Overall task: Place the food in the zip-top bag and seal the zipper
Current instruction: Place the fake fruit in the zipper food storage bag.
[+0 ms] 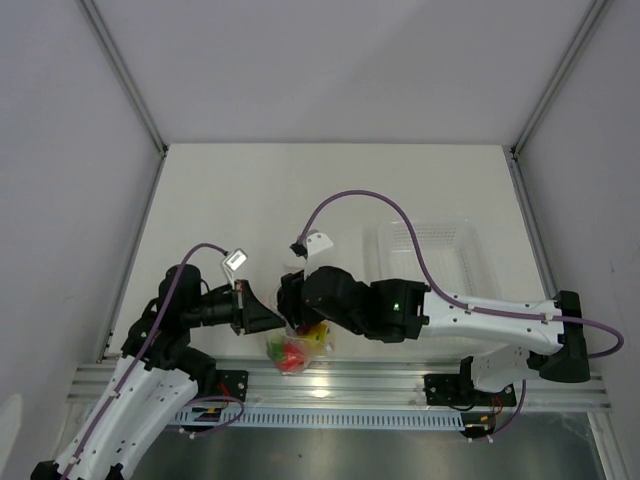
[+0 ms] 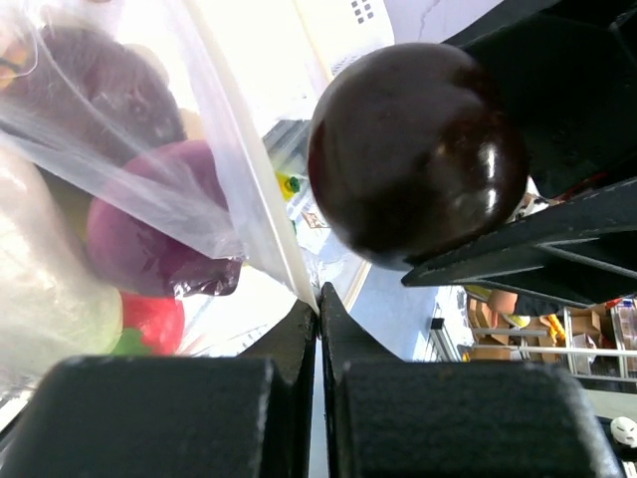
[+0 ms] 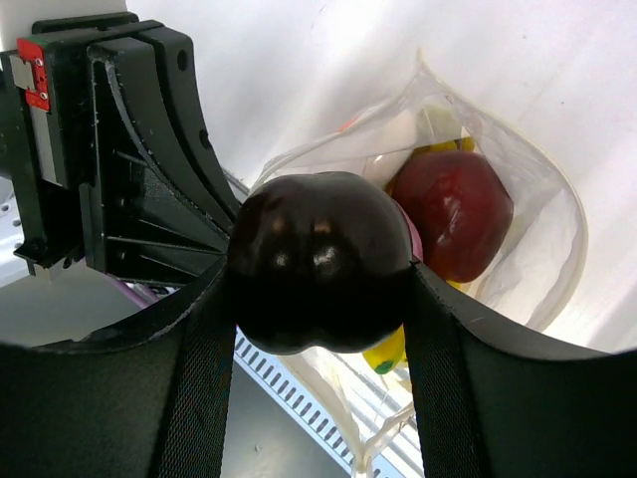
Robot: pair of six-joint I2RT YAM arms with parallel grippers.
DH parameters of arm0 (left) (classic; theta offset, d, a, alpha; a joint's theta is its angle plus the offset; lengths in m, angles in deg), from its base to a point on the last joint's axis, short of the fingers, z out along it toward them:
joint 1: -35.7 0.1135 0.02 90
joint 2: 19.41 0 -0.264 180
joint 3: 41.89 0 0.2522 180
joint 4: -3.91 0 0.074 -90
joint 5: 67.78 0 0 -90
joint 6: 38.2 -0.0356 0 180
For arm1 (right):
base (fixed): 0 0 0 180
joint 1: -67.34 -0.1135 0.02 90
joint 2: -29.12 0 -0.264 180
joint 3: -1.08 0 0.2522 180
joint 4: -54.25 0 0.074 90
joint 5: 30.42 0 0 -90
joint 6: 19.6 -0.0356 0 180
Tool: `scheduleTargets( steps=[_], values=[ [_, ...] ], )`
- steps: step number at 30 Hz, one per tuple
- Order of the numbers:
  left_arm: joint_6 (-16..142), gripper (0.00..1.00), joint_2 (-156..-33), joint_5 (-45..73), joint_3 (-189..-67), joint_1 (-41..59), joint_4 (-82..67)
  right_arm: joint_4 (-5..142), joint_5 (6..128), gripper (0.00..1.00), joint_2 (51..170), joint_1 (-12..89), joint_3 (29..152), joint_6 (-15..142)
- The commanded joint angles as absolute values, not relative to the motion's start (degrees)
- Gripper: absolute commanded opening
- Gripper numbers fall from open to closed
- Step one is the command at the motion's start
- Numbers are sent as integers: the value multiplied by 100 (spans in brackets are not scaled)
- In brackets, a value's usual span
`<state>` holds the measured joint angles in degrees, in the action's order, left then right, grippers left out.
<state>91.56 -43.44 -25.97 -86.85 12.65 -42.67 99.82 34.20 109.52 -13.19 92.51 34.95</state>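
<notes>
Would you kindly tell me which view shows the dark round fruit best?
The right wrist view: the dark fruit fills the centre, gripped in the right claw. The left wrist view shows one side of it; the top view does not show it clearly.

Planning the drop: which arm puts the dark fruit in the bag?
Right. The right gripper holds the dark fruit over the open bag; the left gripper is shut on the bag's edge.

From above and behind we look down on the whole table (image 1: 250, 200). Both wrist views sit very close, sharing the dark round fruit (image 3: 318, 259) and the zip-top bag (image 2: 239, 179).
</notes>
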Motion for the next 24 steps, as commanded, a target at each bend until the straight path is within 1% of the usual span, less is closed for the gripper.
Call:
scheduleTargets(
  steps=[1,6,10,16,22,24],
  values=[
    [8985,1,-4446,-2674,-9001,1303,-4325,10166,2988,13,10831,-1378,9227,3313],
    [9038,1,-4473,-2674,-9151,1303,-4317,10264,2900,15,10778,-1440,9139,3243],
    [9038,1,-4481,-2691,-9239,1303,-4352,10334,2768,17,10778,-1431,8999,3199],
    [9029,1,-4499,-2735,-9283,1303,-4396,10221,2794,19,10989,-1133,9016,3330],
    [9012,1,-4481,-2735,-9327,1311,-4466,9816,3294,25,11296,-755,9095,3638],
    [9012,1,-4481,-2735,-9336,1311,-4483,9789,3374,30,11480,-676,9217,3734]
  ],
)
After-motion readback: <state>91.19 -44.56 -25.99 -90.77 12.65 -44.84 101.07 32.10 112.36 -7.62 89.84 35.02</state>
